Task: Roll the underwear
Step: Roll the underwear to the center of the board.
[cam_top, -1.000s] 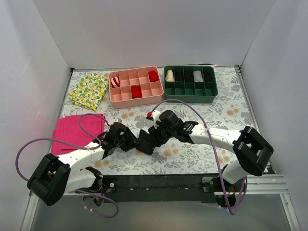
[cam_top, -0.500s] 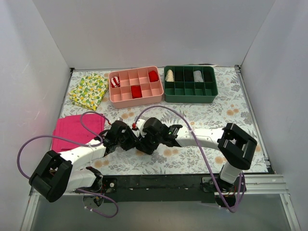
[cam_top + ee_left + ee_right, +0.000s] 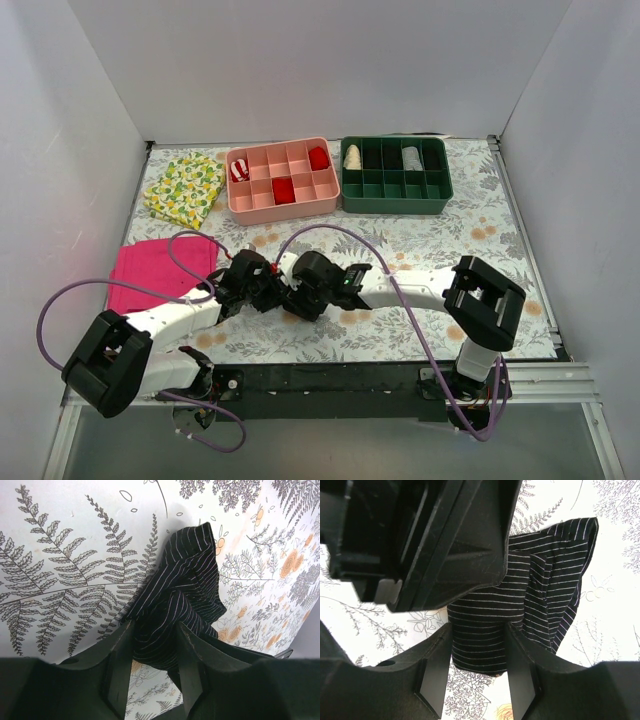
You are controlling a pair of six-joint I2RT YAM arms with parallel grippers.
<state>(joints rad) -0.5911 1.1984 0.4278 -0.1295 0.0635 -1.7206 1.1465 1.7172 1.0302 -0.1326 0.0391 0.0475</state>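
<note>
Since a second ago the right pincer has swung left across the counter and now meets the left pincer nose to nose at the near middle. Only the left one is closed on the underwear, which lies bunched between them on the counter, its length running left to right. Neither arm is nearer, so I judge the roll turns on that shared axis.

left tool crowds right tool
</note>
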